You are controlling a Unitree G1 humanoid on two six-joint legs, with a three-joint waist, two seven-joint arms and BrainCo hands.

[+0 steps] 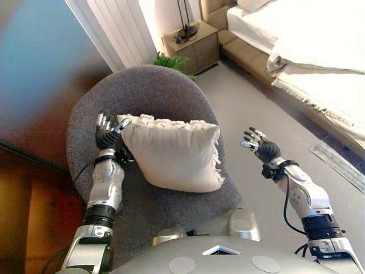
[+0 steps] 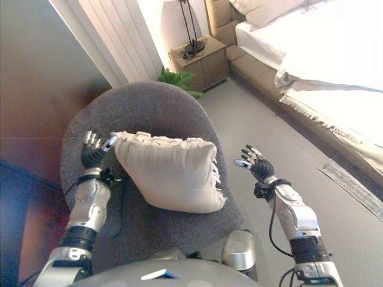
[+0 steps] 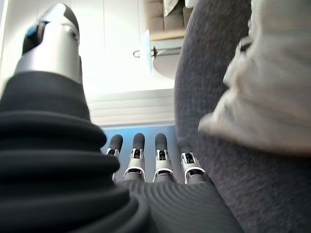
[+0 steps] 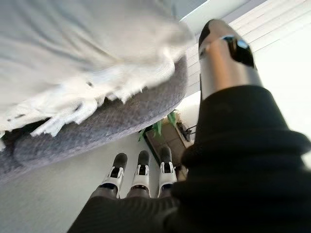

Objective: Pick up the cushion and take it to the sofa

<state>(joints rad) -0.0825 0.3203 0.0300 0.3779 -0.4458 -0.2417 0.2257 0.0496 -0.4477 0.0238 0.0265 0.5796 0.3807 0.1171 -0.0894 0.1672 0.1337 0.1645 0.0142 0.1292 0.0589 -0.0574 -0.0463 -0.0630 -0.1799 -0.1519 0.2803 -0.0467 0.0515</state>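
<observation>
A cream cushion (image 1: 174, 153) with a fringed edge lies on the seat of a round grey armchair (image 1: 142, 91). My left hand (image 1: 106, 132) is at the cushion's left corner, fingers straight, thumb clear of the fabric. In the left wrist view the cushion (image 3: 272, 92) shows beside the straight fingers (image 3: 138, 155). My right hand (image 1: 259, 145) hovers open over the floor, a short way off the cushion's fringed right side (image 4: 73, 97). No sofa shows in any view.
A bed with white bedding (image 1: 308, 40) fills the upper right. A wooden nightstand (image 1: 194, 45) with a black lamp base stands at the back, a green plant (image 1: 171, 61) behind the chair. Grey floor (image 1: 256, 103) lies between chair and bed; a rug edge (image 1: 342, 162) at right.
</observation>
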